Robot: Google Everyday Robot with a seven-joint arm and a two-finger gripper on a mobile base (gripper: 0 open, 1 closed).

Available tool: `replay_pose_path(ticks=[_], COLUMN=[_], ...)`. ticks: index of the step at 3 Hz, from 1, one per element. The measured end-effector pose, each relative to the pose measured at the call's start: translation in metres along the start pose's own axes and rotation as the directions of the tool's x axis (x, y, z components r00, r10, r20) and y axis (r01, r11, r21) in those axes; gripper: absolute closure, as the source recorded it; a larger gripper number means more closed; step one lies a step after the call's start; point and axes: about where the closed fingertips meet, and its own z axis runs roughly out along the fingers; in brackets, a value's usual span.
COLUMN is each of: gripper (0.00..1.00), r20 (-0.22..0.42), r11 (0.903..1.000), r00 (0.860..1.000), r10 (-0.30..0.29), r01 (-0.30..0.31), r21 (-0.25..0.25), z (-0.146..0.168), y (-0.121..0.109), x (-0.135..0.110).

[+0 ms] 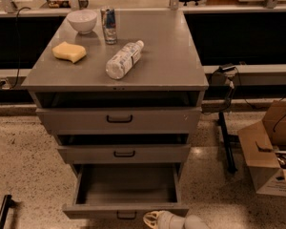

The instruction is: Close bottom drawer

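Note:
The bottom drawer (125, 209) of the grey cabinet is pulled far out and shows an empty inside; its flat front with a small dark handle (126, 215) sits at the lower edge of the view. The two upper drawers (119, 119) stick out a little. My gripper (155, 219) is a pale rounded shape at the bottom edge, just right of the drawer's handle and close against the drawer front.
On the cabinet top (171, 56) lie a plastic bottle (124, 59), a yellow sponge (69, 51), a white bowl (82, 20) and a can (108, 25). An open cardboard box (271, 147) stands at the right, with a dark stand (226, 137) beside the cabinet. A black bar (2, 211) lies at bottom left.

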Motion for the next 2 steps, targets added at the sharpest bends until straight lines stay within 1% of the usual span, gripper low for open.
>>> replay_pose_path(ticks=[1, 2], gripper=[1.0, 1.0], r20=[0.006, 0.002], r11=[0.9998, 0.9993], r00=[1.0, 1.0], r10=[0.003, 0.007], r01=[-0.003, -0.007], r21=[0.019, 0.037], z=[0.006, 0.015], y=[-0.015, -0.036], x=[-0.003, -0.004])
